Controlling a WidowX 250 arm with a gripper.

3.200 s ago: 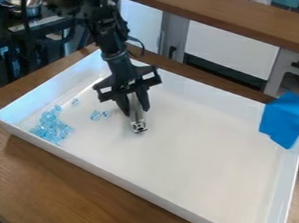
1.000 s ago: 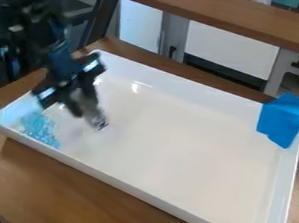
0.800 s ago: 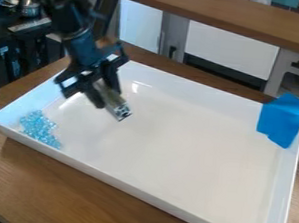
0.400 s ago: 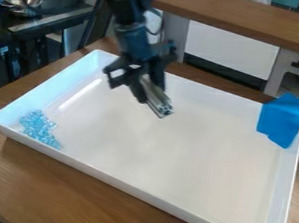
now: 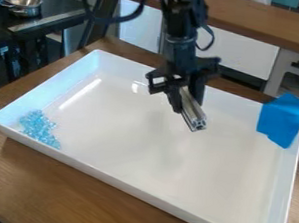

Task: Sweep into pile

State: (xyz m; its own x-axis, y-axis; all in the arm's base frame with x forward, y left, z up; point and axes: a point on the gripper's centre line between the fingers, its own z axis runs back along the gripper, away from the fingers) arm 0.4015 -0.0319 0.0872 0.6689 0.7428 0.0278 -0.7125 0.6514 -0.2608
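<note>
Nearest you, along the bottom of the frame, there's the wooden table (image 5: 56, 194), and your big white tray (image 5: 137, 186) sits on it, one corner aimed down at the lower right.

Your blue beads (image 5: 39, 128) are bunched up at the left of the frame, inside the tray by its left corner. It's a loose clump, a bit longer than it is broad, with its long axis slanting from upper left to lower right.

Your metal bar (image 5: 194, 117) is just above and right of the frame's middle, well apart from the beads. It's tilted, long axis running from upper left down to lower right, and the free end points down and a little right. Can't tell if that end touches the tray floor. The gripper (image 5: 187, 106) hangs down from the top of the frame with its jaws closed in on the bar, one on each side.

Over at the right you've got a blue cloth (image 5: 286, 120) draped on the tray's rim. Farther back there's a wooden ledge (image 5: 256, 19) across the top, plus a metal bowl (image 5: 22, 3) at upper left.
</note>
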